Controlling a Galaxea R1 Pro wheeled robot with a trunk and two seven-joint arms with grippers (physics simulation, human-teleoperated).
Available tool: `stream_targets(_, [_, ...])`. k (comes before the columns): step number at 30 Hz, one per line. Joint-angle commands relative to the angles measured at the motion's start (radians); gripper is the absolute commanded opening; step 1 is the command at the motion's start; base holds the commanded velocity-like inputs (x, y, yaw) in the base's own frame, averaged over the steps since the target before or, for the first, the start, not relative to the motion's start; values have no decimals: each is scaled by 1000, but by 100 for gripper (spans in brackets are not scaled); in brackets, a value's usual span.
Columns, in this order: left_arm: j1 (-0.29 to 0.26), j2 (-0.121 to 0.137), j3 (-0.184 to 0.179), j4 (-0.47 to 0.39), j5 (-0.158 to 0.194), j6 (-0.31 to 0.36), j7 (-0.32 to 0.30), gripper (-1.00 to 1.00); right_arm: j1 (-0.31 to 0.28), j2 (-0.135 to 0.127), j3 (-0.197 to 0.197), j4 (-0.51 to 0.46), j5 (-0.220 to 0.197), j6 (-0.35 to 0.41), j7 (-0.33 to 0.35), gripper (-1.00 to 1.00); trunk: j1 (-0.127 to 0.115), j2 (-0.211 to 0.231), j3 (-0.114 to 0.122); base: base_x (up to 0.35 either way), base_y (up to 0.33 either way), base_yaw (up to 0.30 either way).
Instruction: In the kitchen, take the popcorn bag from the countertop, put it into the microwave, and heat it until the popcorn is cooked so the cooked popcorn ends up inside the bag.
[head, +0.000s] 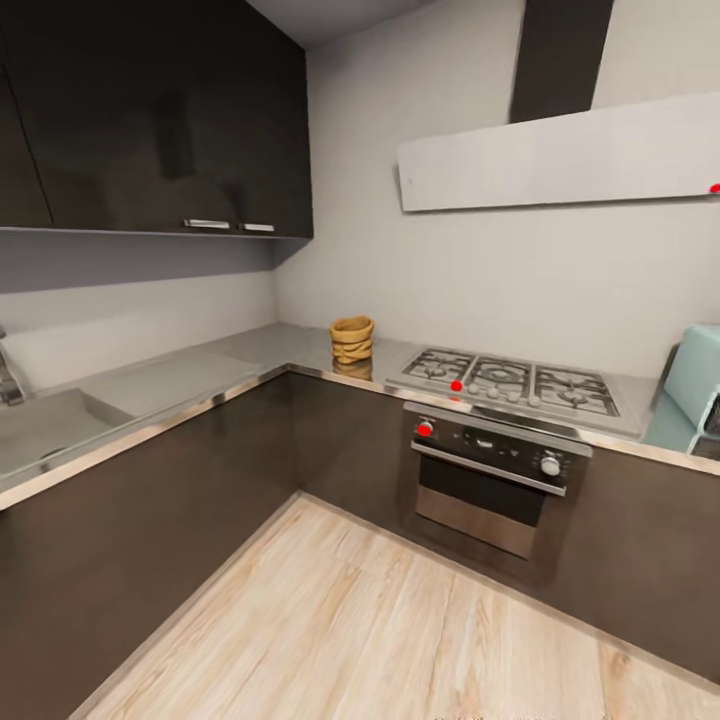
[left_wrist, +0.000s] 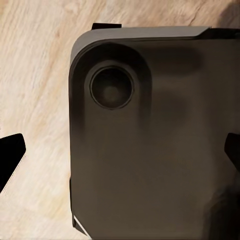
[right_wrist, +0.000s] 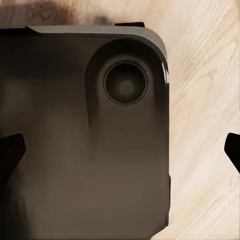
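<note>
You are driving toward the popcorn bag (head: 352, 340), which is standing on the countertop (head: 270, 350) beside the gas hob (head: 505, 382), so approach squarely and stop close, both grippers spread wide and holding nothing.

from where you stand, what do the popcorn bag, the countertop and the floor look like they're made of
Popcorn bag: looks like tan-brown paper, matte, with a rolled rim and horizontal creases.
Countertop: probably brushed steel, flat grey with a shiny front edge that catches light.
Floor: pale wood planks or wood-look laminate, going by the grain and board seams; the render leaves open which.
</note>
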Motion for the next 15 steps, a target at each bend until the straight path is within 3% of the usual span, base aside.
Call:
stream_targets(1, [0, 0, 0, -1, 3, -1, 1, 100, 0, 0, 0, 0, -6, -4, 0, 100, 0, 0, 0, 0, 0, -290])
stream_targets(12, [0, 1, 0, 0, 3, -1, 1, 100, 0, -9, -2, 0, -10, -3, 0, 100, 0, 0, 5, 0, 0, -290])
stream_targets(15, [0, 1, 0, 0, 3, -1, 1, 100, 0, -17, -46, 0, -10, -3, 3, 100, 0, 0, 6, 0, 0, -290])
